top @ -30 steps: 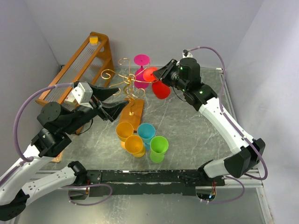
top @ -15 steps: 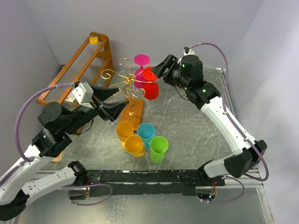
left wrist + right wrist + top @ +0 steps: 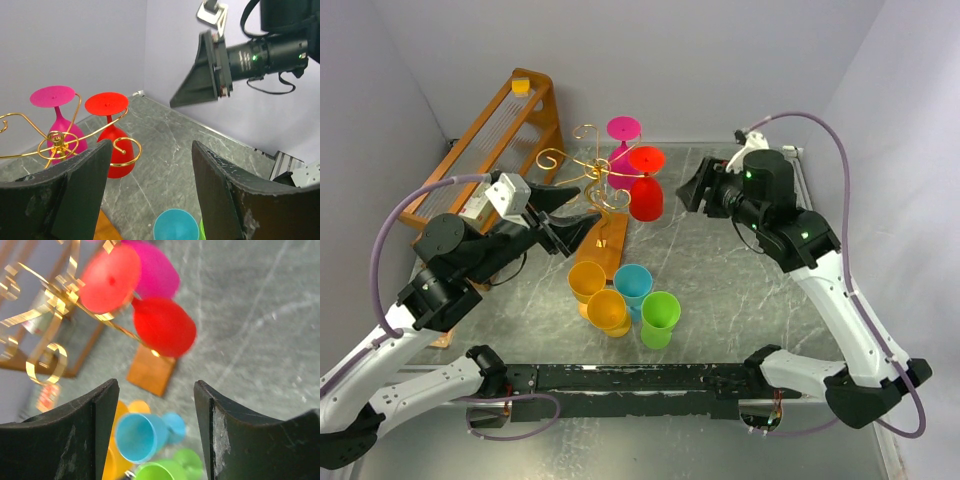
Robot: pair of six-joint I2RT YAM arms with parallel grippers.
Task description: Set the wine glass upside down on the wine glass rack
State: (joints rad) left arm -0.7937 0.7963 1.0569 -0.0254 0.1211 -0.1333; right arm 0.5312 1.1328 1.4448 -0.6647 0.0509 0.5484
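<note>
Wine glass (image 3: 644,186) is hung bowl-down on the wire rack (image 3: 588,170). Right gripper (image 3: 690,190) and left gripper (image 3: 582,210) are spread wide, empty. Glass could be shaken off if the rack is bumped by the left gripper, close by.

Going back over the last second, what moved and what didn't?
The right gripper brought the red wine glass left onto the wine glass rack, let it go, and drew back to the right, open and empty. The glass now sits upside down, its stem in a gold arm, beside the pink glass. The left gripper, open, edged slightly right. The four cups stayed put.
</note>
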